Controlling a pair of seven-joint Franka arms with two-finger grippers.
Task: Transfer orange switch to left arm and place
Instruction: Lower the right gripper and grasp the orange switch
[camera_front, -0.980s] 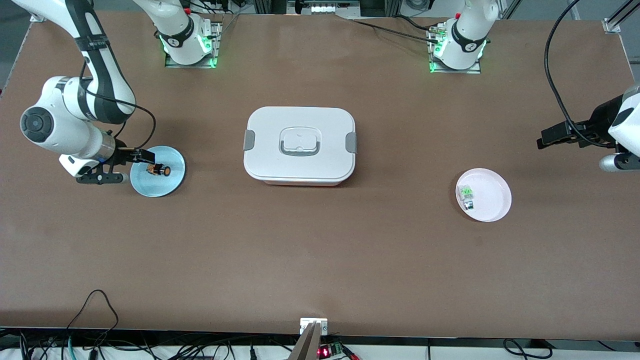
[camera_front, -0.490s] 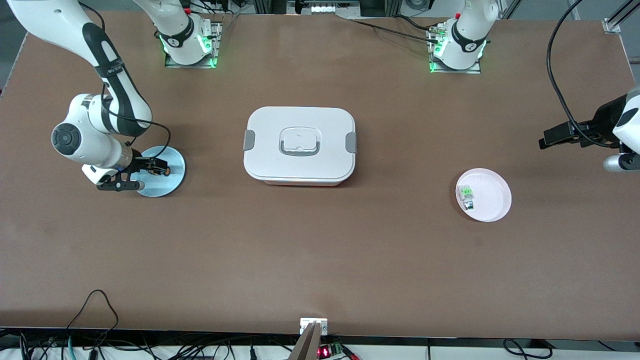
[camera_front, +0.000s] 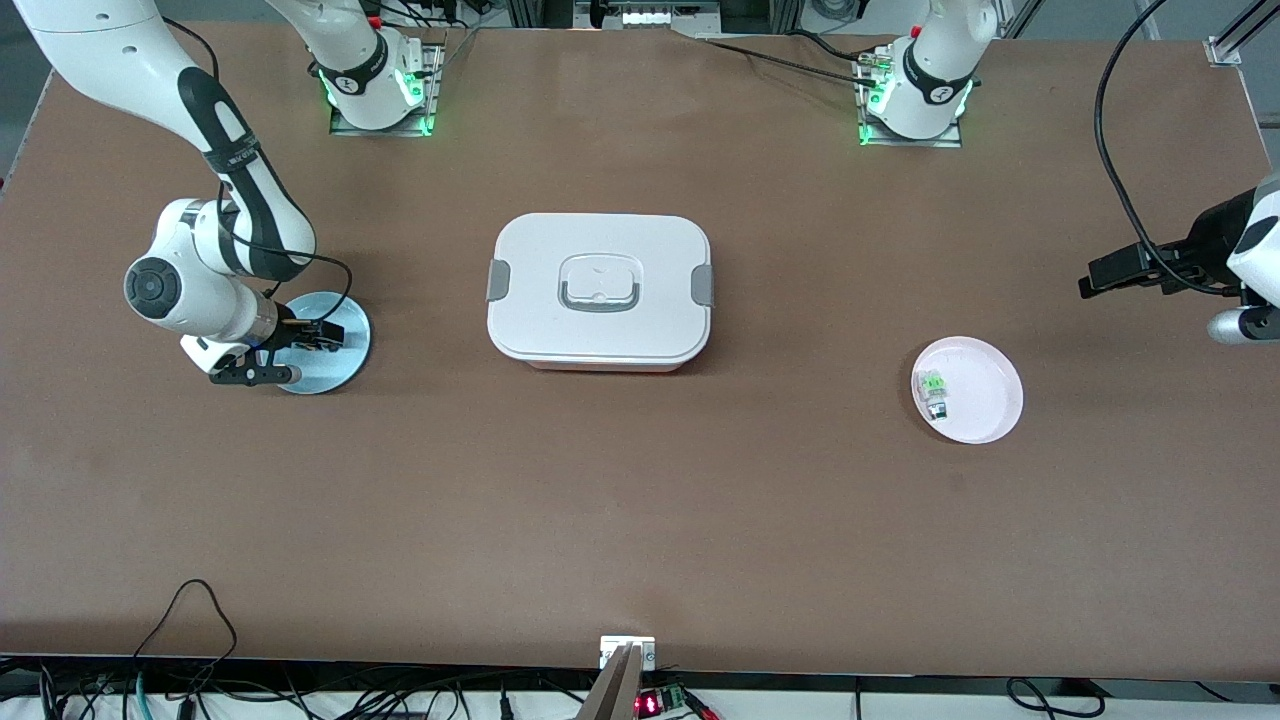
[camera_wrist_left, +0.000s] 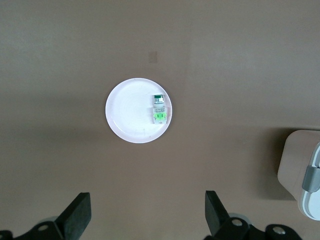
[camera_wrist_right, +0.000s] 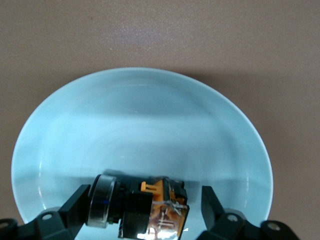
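Altogether two plates (camera_front: 322, 370) (camera_front: 985, 400), two switches (camera_wrist_right: 142, 207) (camera_wrist_left: 158, 108), one box (camera_front: 598, 290).

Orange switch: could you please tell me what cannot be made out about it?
- Front view: orange switch mostly hidden under the open right gripper, over the blue plate.
- Right wrist view: lower part cut off by the edge; finger contact unclear.
- Left gripper waits open above the table.
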